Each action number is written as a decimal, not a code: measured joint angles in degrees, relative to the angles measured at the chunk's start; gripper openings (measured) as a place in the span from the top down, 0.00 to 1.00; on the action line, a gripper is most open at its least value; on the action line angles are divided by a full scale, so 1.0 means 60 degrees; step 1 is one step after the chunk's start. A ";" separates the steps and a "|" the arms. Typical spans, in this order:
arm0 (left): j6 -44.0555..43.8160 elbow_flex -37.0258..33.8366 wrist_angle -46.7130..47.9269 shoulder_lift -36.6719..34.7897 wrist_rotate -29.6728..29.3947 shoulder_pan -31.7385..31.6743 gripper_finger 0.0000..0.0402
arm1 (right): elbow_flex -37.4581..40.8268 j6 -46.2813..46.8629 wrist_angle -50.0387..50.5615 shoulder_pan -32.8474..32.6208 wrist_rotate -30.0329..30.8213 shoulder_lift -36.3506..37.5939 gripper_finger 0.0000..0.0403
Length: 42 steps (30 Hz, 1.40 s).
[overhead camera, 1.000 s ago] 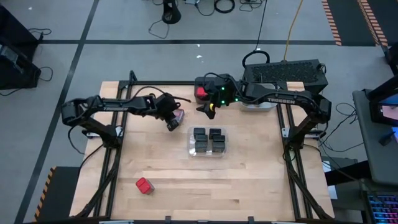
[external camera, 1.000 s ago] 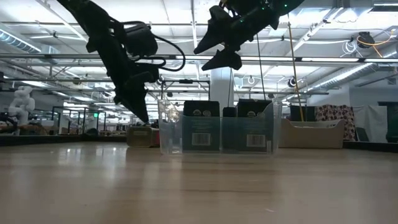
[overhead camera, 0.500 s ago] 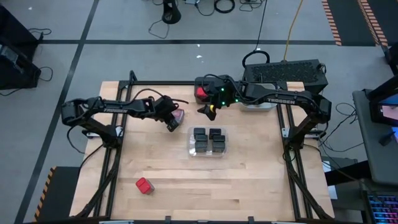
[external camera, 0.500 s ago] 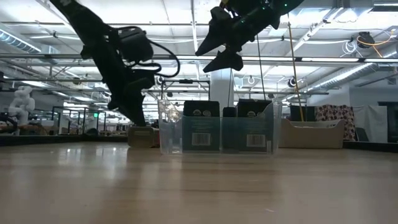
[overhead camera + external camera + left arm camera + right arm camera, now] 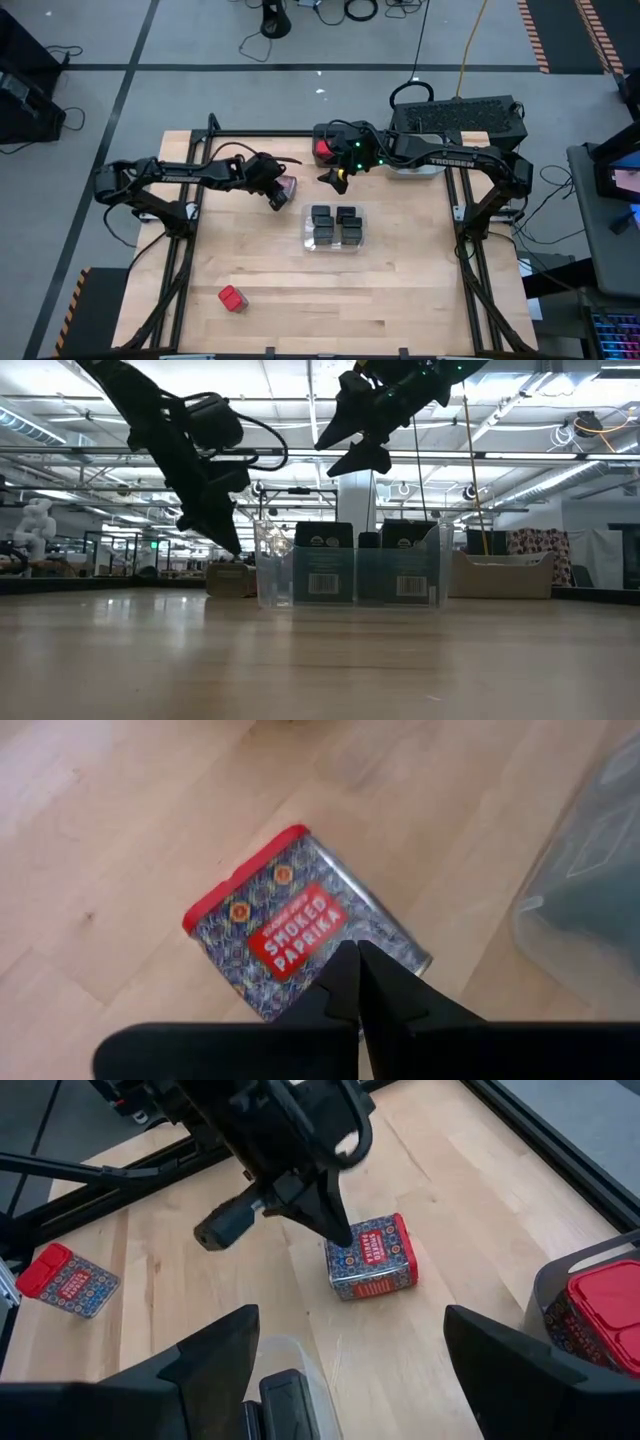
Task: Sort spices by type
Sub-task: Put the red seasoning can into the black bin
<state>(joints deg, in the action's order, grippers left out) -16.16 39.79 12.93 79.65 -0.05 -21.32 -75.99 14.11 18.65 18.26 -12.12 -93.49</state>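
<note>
Hovering left of centre, your left gripper (image 5: 277, 200) had its jaws together above the red-lidded paprika tin (image 5: 300, 925); right gripper (image 5: 334, 178) jaws apart.

paprika tin (image 5: 300, 925) red lid w/ blue patterned sides, black tins (image 5: 335, 225), tan wood table (image 5: 400, 290)

A large robotics lab or workshop hall; a wooden counter (image 5: 390, 270) in a black metal frame stands on grey floor marked with tape; cables (image 5: 360, 10) trail about; exposed ceiling ducts (image 5: 540, 470) and strip lights run overhead.
</note>
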 joint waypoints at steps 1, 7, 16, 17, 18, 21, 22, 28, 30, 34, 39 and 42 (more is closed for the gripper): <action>-0.0004 0.0004 -0.0009 -0.0070 0.0010 0.0018 0.99 | 0.0000 -0.0002 0.0008 0.0000 0.0000 0.0000 0.25; -0.0182 0.0008 -0.0061 -0.0279 0.0240 0.0224 0.99 | 0.0000 -0.0060 0.0069 0.0000 0.0000 0.0000 0.25; -0.0385 0.0012 -0.0033 0.0172 -0.0133 0.0517 0.99 | 0.0000 -0.0222 0.0069 0.0000 -0.0001 0.0000 0.25; -0.0471 0.0012 -0.0034 0.0271 -0.0153 0.0524 0.99 | 0.0000 -0.0222 0.0069 0.0000 -0.0001 0.0000 0.25; -0.0497 0.0012 -0.0031 0.0358 -0.0155 0.0525 0.99 | 0.0000 -0.0222 0.0066 0.0000 -0.0003 0.0000 0.25; -0.0502 0.0018 -0.0139 0.0467 -0.0157 0.0575 0.99 | 0.0000 -0.0222 0.0077 0.0000 0.0000 0.0000 0.25; -0.0499 0.0030 -0.0146 0.0487 -0.0157 0.0606 0.99 | 0.0000 -0.0222 0.0084 0.0000 0.0000 0.0000 0.25; -0.0504 0.0030 -0.0106 0.0516 -0.0434 0.0750 0.99 | 0.0000 -0.0222 0.0095 0.0000 -0.0002 0.0002 0.25; -0.0511 0.0030 -0.0055 0.0516 -0.0836 0.0872 0.99 | 0.0000 -0.0220 0.0095 0.0000 -0.0003 0.0003 0.25; -0.0503 0.0027 -0.0038 0.0476 -0.1713 0.1255 0.99 | 0.0000 -0.0250 0.0091 0.0000 0.0000 0.0004 0.25; -0.0495 0.0008 -0.0183 0.0116 -0.1843 0.1422 0.99 | 0.0000 -0.0341 0.0094 0.0000 -0.0001 0.0004 0.25; -0.0495 0.0008 -0.0144 0.0050 -0.1810 0.1462 0.99 | 0.0000 -0.0438 0.0087 0.0000 0.0000 0.0004 0.25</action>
<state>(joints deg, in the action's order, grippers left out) -19.14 39.83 12.07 79.95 -10.91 -12.55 -75.99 11.48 19.18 18.26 -12.12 -93.47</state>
